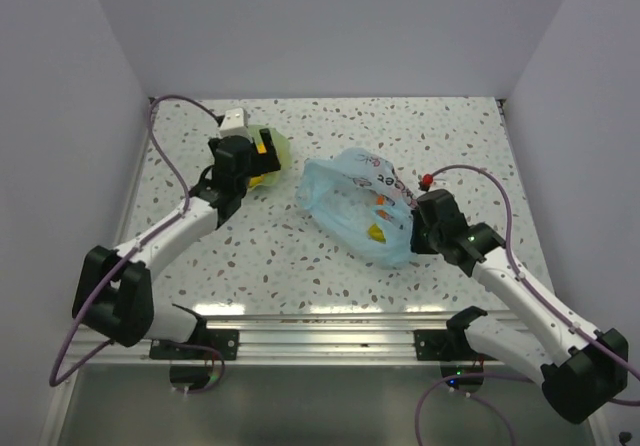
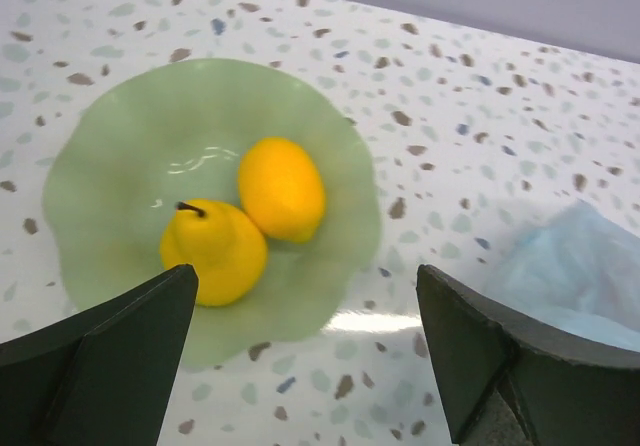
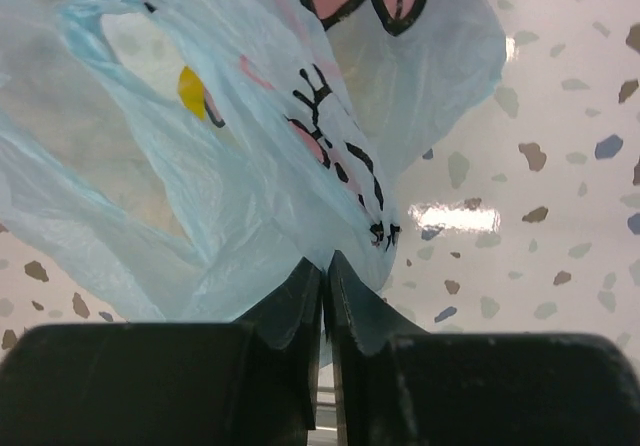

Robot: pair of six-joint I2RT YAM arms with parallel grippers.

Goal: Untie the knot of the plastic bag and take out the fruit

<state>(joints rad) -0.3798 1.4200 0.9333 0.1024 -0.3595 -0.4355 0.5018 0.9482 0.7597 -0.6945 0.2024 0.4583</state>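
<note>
Stretching far-left to near-right, plastic bag [image 1: 345, 198] pinched by right gripper [image 3: 326, 266]; left gripper [image 2: 305, 286] gapes.

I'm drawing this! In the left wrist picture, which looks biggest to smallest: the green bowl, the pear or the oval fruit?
1. Green bowl: clearly largest.
2. Pear and oval fruit: look about alike; the pear lies nearer the camera, so no ranking between them.

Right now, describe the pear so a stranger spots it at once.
At the far left of the speckled table stands a green wavy-rimmed bowl. Two yellow fruits lie in it, touching. The pear is the one with a dark stem; the other is a stemless oval.
</note>
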